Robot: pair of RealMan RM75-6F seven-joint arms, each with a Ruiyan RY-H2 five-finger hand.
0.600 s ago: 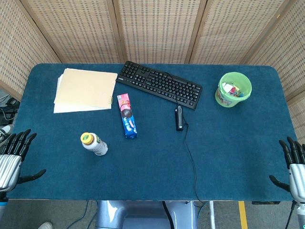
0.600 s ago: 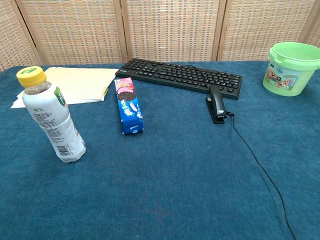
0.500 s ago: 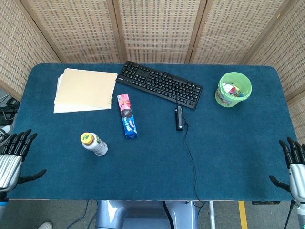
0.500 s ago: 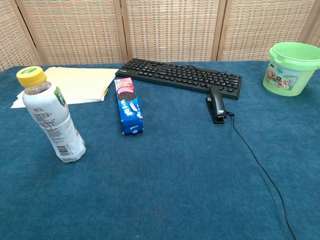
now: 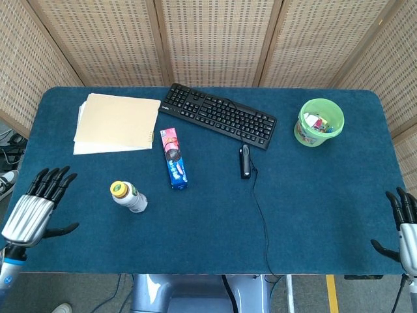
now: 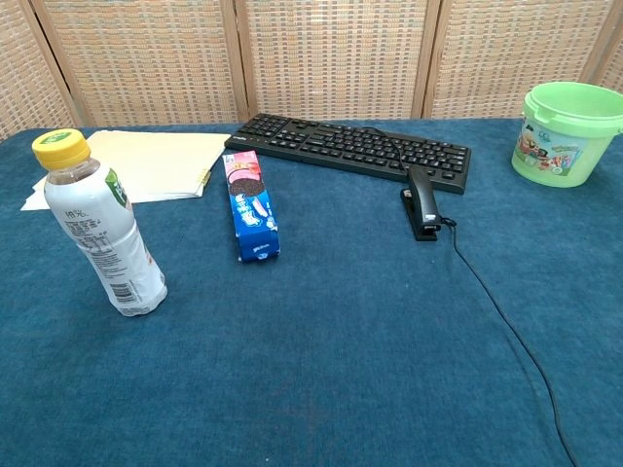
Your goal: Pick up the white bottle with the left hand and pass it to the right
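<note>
The white bottle (image 5: 129, 197) with a yellow cap stands upright on the blue table, front left; the chest view shows it large at the left (image 6: 101, 230). My left hand (image 5: 38, 207) hovers over the table's front-left corner, fingers spread and empty, well to the left of the bottle. My right hand (image 5: 405, 233) sits at the front-right edge, partly cut off by the frame, fingers apart and holding nothing. Neither hand appears in the chest view.
A biscuit pack (image 5: 174, 166) lies just right of the bottle. Behind it are a black keyboard (image 5: 218, 115), a stapler (image 5: 245, 160) with a cable (image 5: 260, 215) running to the front edge, a paper stack (image 5: 116, 122), and a green bucket (image 5: 318, 122) at the back right.
My left hand has moved in over the table, up and to the right toward the bottle. The right hand has slid slightly lower and outward. The bottle has not moved.
</note>
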